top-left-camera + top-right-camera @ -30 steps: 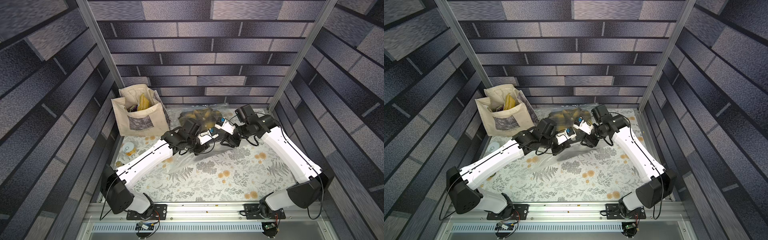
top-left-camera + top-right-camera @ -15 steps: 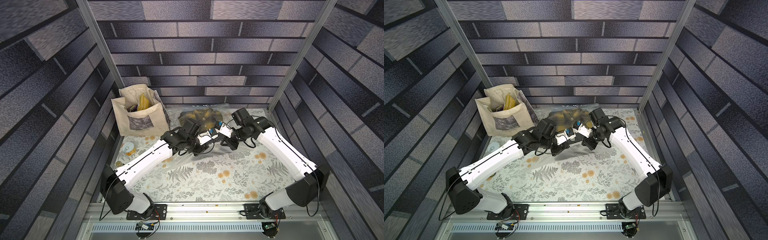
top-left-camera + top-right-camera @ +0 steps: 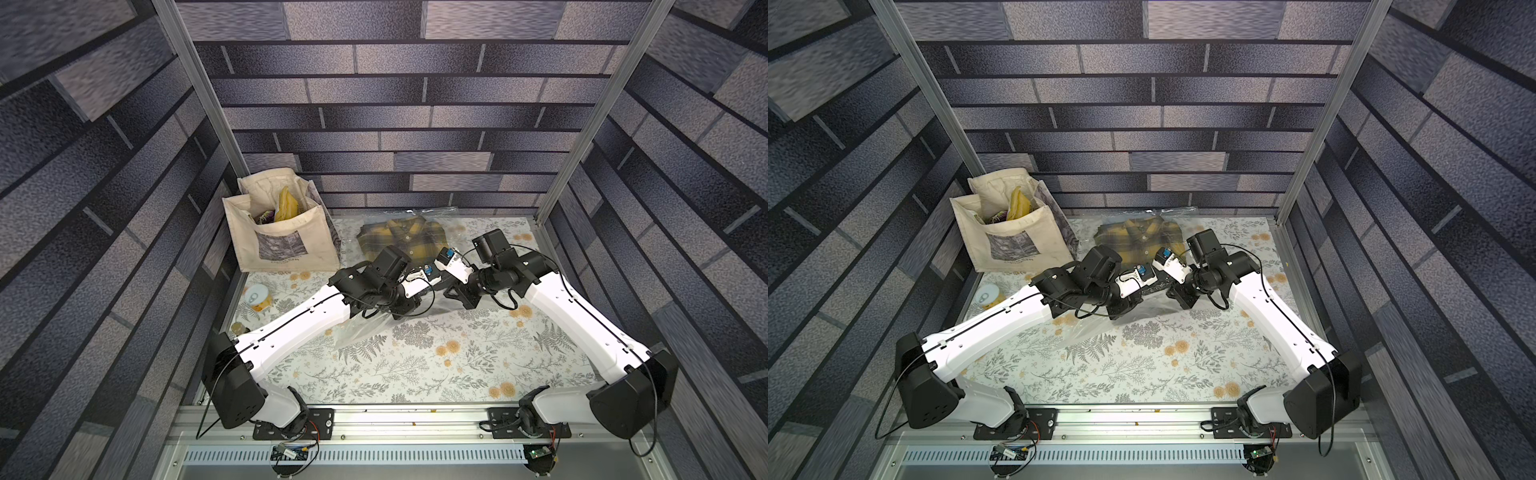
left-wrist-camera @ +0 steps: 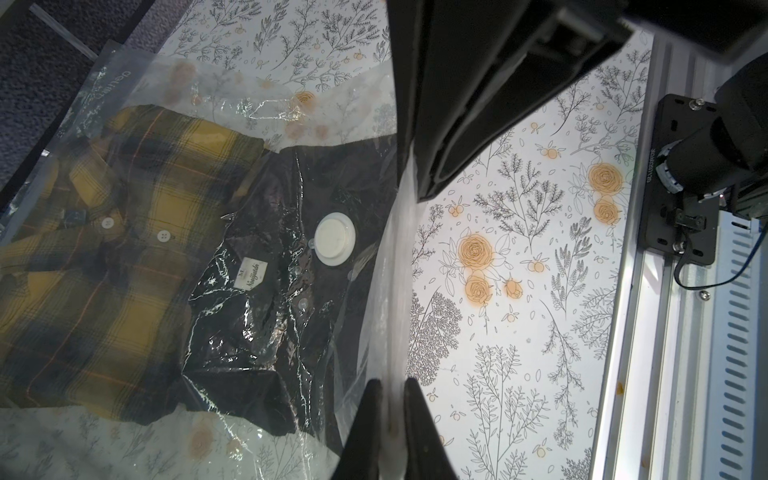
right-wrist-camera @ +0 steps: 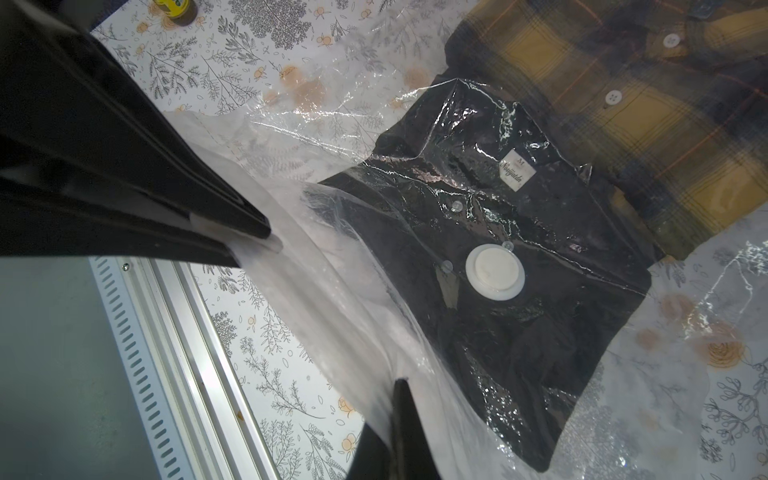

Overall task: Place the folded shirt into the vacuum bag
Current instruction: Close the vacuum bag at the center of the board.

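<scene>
The vacuum bag is clear, crinkly plastic spread over the back half of the table. Its round white valve cap lies over a folded black shirt. A folded yellow plaid shirt lies behind it, also under the plastic film. My left gripper is shut on the bag's whitish front edge. My right gripper is shut on the same edge a short way along. The edge is lifted off the table between them.
A cream canvas tote bag with a yellow item inside stands at the back left. A small can and a jar sit along the left edge. The metal rail borders the table's front.
My right gripper has shut on the bag's front edge and shifted slightly. The left gripper has kept its hold and stayed in place.
</scene>
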### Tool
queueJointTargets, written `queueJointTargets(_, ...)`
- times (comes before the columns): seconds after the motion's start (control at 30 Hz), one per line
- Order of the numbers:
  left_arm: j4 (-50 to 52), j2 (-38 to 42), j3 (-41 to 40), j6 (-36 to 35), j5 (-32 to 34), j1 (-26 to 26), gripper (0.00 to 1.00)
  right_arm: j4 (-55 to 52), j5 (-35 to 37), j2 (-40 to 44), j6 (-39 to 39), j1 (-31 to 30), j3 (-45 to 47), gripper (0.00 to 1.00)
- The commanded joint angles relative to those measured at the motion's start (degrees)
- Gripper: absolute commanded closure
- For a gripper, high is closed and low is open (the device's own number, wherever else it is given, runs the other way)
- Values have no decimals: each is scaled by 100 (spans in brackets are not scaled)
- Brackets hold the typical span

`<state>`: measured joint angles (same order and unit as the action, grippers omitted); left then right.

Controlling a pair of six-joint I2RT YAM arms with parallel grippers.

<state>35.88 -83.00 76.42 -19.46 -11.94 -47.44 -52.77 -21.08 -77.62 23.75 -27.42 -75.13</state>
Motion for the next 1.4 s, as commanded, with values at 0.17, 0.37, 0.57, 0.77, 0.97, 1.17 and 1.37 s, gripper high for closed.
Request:
queueJointTargets(0.17,1466,-85,-100,222,548,9,92,414,551,421,-495,548,148,100)
queueJointTargets(0.37,1690,-62,-66,242,615,-78,91,494,508,425,-614,710,172,100)
queueJointTargets(0.57,2075,-213,146,233,894,-253,91,530,499,376,-661,790,165,100)
queueJointTargets(0.77,2568,-417,453,242,1251,-425,91,612,476,337,-739,944,200,100)
queueJointTargets(0.97,2900,-550,666,235,1597,-541,90,690,379,292,-975,1198,174,100)
queueJointTargets(1.17,3186,-603,937,302,1597,-707,90,794,606,249,-1170,1350,84,100)
queueJointTargets(1.37,3537,-691,1082,438,1574,-784,90,922,908,161,-1351,1466,-58,100)
